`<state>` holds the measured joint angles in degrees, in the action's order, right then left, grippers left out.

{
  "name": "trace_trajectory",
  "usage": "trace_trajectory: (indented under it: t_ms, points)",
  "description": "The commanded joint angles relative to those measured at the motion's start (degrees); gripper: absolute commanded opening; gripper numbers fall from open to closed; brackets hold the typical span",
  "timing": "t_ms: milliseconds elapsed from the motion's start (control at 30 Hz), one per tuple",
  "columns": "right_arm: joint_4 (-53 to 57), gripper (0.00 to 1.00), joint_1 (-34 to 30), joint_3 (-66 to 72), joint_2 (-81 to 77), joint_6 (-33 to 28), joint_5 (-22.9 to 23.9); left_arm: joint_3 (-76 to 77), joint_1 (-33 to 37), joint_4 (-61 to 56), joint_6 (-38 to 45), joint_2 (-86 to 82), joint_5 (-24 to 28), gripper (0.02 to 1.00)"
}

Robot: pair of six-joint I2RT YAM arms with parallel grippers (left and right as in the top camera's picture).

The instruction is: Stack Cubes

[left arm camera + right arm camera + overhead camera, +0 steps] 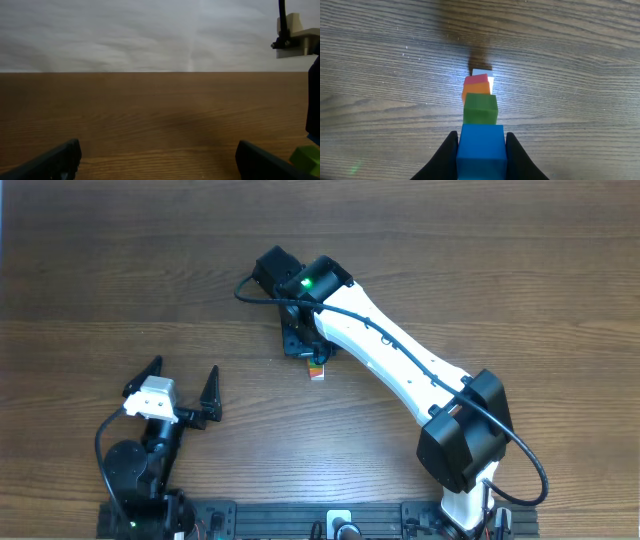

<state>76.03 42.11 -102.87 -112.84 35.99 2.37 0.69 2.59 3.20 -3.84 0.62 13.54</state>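
Right hand (pixel 481 137) pinches the blue cube (pixel 481 150) directly above the green, orange and red stack (pixel 480 100); left hand (pixel 185 368), spread, is at the worktop's (pixel 100 260) eight o'clock.

I had a blue cube (pixel 481 147), green cube (pixel 480 109), orange cube (pixel 476 88), red cube (pixel 476 79) and white cube (pixel 483 73). My tabletop (pixel 380 75) was brown, wood-grained.
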Motion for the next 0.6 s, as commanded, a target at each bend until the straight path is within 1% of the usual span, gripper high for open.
trace_trajectory:
  t_ms: [33,600]
  points:
    - [-0.15,0.012,0.42,-0.87,-1.66,0.42,1.16,-0.35,-0.28,-0.13,1.03,-0.24,0.57,1.000]
    - [-1.01,0.014,0.42,0.46,-1.95,0.42,1.14,-0.35,-0.28,-0.13,1.03,-0.24,0.57,1.000]
